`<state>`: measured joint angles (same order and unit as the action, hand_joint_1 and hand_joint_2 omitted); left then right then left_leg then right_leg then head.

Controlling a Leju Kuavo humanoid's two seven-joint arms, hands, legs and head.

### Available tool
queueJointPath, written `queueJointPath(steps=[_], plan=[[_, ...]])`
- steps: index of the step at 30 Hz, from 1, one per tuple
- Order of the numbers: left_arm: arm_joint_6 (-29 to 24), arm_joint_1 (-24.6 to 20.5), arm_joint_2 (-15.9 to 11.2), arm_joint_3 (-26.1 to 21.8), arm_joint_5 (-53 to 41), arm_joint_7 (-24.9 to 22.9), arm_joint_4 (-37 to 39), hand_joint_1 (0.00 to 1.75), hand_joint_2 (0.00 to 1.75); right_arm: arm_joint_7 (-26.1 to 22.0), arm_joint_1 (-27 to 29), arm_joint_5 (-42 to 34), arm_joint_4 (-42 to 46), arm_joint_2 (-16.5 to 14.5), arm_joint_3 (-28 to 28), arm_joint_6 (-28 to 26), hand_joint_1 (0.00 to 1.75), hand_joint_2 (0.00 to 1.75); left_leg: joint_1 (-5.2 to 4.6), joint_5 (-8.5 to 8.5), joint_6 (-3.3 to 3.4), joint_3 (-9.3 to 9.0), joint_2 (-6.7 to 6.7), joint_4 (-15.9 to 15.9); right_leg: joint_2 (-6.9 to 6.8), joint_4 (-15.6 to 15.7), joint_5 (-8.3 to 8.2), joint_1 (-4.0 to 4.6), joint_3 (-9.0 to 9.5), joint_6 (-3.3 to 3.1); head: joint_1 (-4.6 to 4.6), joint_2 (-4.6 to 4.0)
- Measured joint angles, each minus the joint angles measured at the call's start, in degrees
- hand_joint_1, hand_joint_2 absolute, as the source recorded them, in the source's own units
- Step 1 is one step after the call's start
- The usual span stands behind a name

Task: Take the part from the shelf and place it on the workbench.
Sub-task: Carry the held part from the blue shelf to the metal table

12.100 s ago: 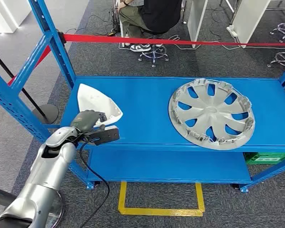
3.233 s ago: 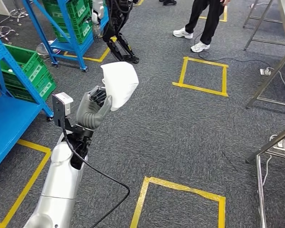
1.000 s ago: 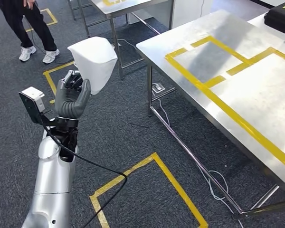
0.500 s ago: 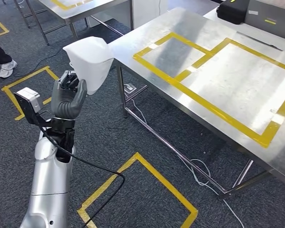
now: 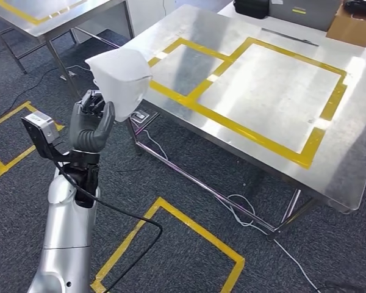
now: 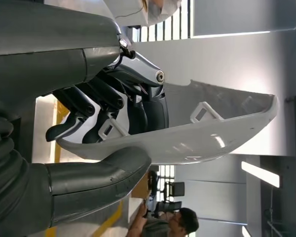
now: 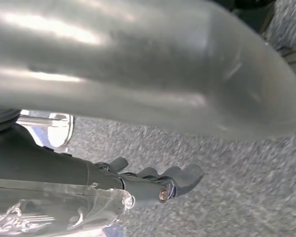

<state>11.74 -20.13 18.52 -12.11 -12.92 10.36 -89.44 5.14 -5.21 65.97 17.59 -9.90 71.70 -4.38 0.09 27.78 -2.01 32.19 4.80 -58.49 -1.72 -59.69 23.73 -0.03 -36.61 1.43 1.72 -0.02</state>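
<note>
Now my left hand [image 5: 89, 127] fingers [image 6: 101, 96] clamp the white part [image 5: 120, 81] at its lower edge — thin, stiff, prob. light plastic shell; the bench [image 5: 264, 91] is near. Right hand [image 7: 154, 180]: fingers look loosely curled, empty.

The left hand [image 5: 89, 125] is gripping the white part [image 5: 120, 79] by its lower edge, holding it raised above the grey carpet [image 5: 181, 183], with the part's broad pale face tilting up and away from the fingers. Just beyond and to the right of the hand, the steel workbench [image 5: 282, 116] is standing with yellow tape rectangles [image 5: 246, 125] marking its top; the part is overlapping the bench's near corner in this view, though whether they touch cannot be told. Below the hand, the silver forearm [image 5: 68, 238] is rising from the lower edge, a black cable [image 5: 125, 213] trailing off it. To the right of the forearm, a yellow floor outline [image 5: 172, 244] is lying on the carpet.
</note>
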Motion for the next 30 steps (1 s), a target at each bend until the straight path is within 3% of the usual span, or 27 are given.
queueJointPath(steps=[2, 4, 5, 6, 7, 9, 11, 15, 17, 19, 20, 21, 22, 24, 25, 27, 30], plan=[[0.0, 0.0, -0.1, -0.1, 0.3, 0.0, 0.0, 1.75, 1.75, 0.2, -0.2, 0.3, 0.0, 0.0, -0.2, 0.1, 0.0, 0.0, 0.13, 2.82, -0.5, 2.33, -2.63, -4.9, 0.65, 0.2, -0.09, -0.32, 0.16, -0.49, 0.09, 0.0], [0.1, 0.2, -0.2, -0.3, 0.5, -0.1, 0.1, 1.75, 1.75, 0.4, -0.4, 0.5, 0.0, 0.0, -0.4, 0.2, 0.0, 0.0, 0.13, 5.73, -0.71, 6.38, -4.11, -12.4, 1.39, 0.3, -0.09, -0.41, 0.15, -0.71, 0.14, 0.0], [0.1, 0.3, -0.3, -0.4, 0.6, -0.1, 0.2, 1.75, 1.75, 0.5, -0.4, 0.6, 0.0, 0.0, -0.4, 0.2, 0.0, 0.0, 0.14, 5.99, -0.74, 7.82, -4.26, -14.6, 1.78, 0.3, -0.08, -0.43, 0.15, -0.73, 0.15, 0.0], [0.1, 0.3, -0.3, -0.5, 0.7, -0.1, 0.2, 1.75, 1.75, 0.6, -0.4, 0.7, 0.0, 0.0, -0.4, 0.2, 0.0, 0.0, 0.15, 5.14, -0.72, 8.35, -4.3, -14.9, 2.12, 0.3, -0.08, -0.46, 0.17, -0.72, 0.14, 0.0], [0.1, 0.3, -0.4, -0.5, 0.8, -0.1, 0.3, 1.75, 1.75, 0.6, -0.3, 0.7, 0.0, 0.0, -0.4, 0.3, 0.0, 0.0, 0.17, 3.32, -0.67, 7.81, -4.31, -13.0, 2.45, 0.3, -0.08, -0.52, 0.21, -0.69, 0.15, 0.0], [0.2, 0.2, -0.4, -0.6, 1.2, -0.2, 0.3, 1.75, 1.75, 0.7, -0.3, 0.7, 0.0, 0.0, -0.4, 0.3, 0.0, 0.0, 0.32, -0.88, -0.63, 4.76, -4.4, -5.9, 3.04, 0.1, -0.03, -0.52, 0.26, -0.34, 0.2, 0.0], [0.3, 0.1, -0.4, -0.7, 1.8, -0.3, 0.4, 1.75, 1.75, 0.7, -0.4, 0.7, 0.1, 0.0, -0.5, 0.4, 0.0, 0.0, 0.42, -2.5, -0.22, 2.49, -4.69, -0.6, 3.47, 0.0, 0.03, -0.34, 0.05, 0.26, 0.23, 0.0], [0.7, 0.0, -0.4, -0.9, 2.7, -0.4, 0.7, 1.75, 1.75, 0.8, -0.1, 0.7, 0.1, 0.0, -0.6, 0.4, 0.0, 0.0, 0.48, -2.06, 1.41, 1.95, -4.86, 0.6, 3.24, -0.3, 0.76, -0.37, -0.31, 1.48, 0.19, 0.0], [1.1, 0.0, -0.3, -0.9, 3.1, -0.4, 0.7, 1.75, 1.75, 0.7, -0.1, 0.6, 0.1, 0.0, -0.7, 0.5, 0.0, 0.0, 0.58, -1.85, 2.05, 1.49, -4.82, 0.7, 2.6, -4.8, 3.07, -0.42, -2.37, 1.91, -0.18, 0.0], [1.3, 0.2, -0.3, -0.9, 3.3, -0.3, 0.9, 1.75, 1.75, 0.6, 0.0, 0.6, 0.1, 0.0, -0.7, 0.6, 0.0, 0.0, 0.45, -1.44, 2.42, 1.03, -4.77, 0.7, 2.27, -12.3, 5.96, -0.46, -6.21, 2.12, -0.43, 0.0], [1.4, 0.3, -0.3, -0.9, 3.4, -0.3, 1.0, 1.75, 1.75, 0.5, 0.1, 0.6, 0.1, 0.0, -0.7, 0.6, 0.0, 0.0, 0.39, -1.22, 2.48, 0.76, -4.75, 0.7, 2.24, -14.9, 6.41, -0.46, -7.73, 2.16, -0.42, 0.0], [1.4, 0.4, -0.3, -0.9, 3.4, -0.3, 1.1, 1.75, 1.75, 0.5, 0.2, 0.5, 0.1, 0.0, -0.7, 0.7, 0.0, 0.0, 0.36, -0.94, 2.48, 0.41, -4.74, 0.7, 2.23, -15.5, 5.8, -0.46, -8.35, 2.16, -0.44, 0.0], [1.4, 0.5, -0.3, -0.9, 3.5, -0.3, 1.1, 1.75, 1.75, 0.4, 0.3, 0.5, 0.1, 0.0, -0.7, 0.7, 0.0, 0.0, 0.36, -0.62, 2.43, -0.03, -4.75, 0.7, 2.21, -14.0, 4.2, -0.47, -7.9, 2.12, -0.43, 0.0], [1.4, 0.5, -0.3, -0.8, 3.5, -0.3, 1.2, 1.75, 1.75, 0.3, 0.3, 0.5, 0.1, 0.0, -0.7, 0.7, 0.0, 0.0, 0.37, 0.22, 2.11, -1.07, -4.77, 0.7, 1.97, -6.7, 0.06, -0.46, -4.67, 1.95, -0.46, 0.0], [1.4, 0.5, -0.3, -0.8, 3.6, -0.3, 1.2, 1.75, 1.75, 0.3, 0.3, 0.5, 0.1, 0.0, -0.7, 0.7, 0.0, 0.0, 0.29, 0.65, 1.81, -1.44, -4.79, 0.6, 1.84, -3.4, -0.98, -0.39, -3.04, 1.79, -0.49, 0.0], [1.4, 0.5, -0.4, -0.8, 3.7, -0.2, 1.2, 1.75, 1.75, 0.3, 0.2, 0.5, 0.0, 0.0, -0.7, 0.7, 0.0, 0.0, 0.13, 1.2, 1.15, -1.83, -4.81, 0.8, 1.71, -0.7, -0.88, -0.17, -1.51, 1.22, -0.42, 0.0], [1.4, 0.4, -0.4, -0.7, 3.7, -0.2, 1.3, 1.75, 1.75, 0.2, 0.3, 0.5, 0.0, 0.0, -0.7, 0.7, 0.0, 0.0, 0.24, 1.87, 0.19, -2.37, -4.73, 1.0, 2.04, -0.3, 0.02, -0.21, -0.8, 0.01, -0.17, 0.0]])
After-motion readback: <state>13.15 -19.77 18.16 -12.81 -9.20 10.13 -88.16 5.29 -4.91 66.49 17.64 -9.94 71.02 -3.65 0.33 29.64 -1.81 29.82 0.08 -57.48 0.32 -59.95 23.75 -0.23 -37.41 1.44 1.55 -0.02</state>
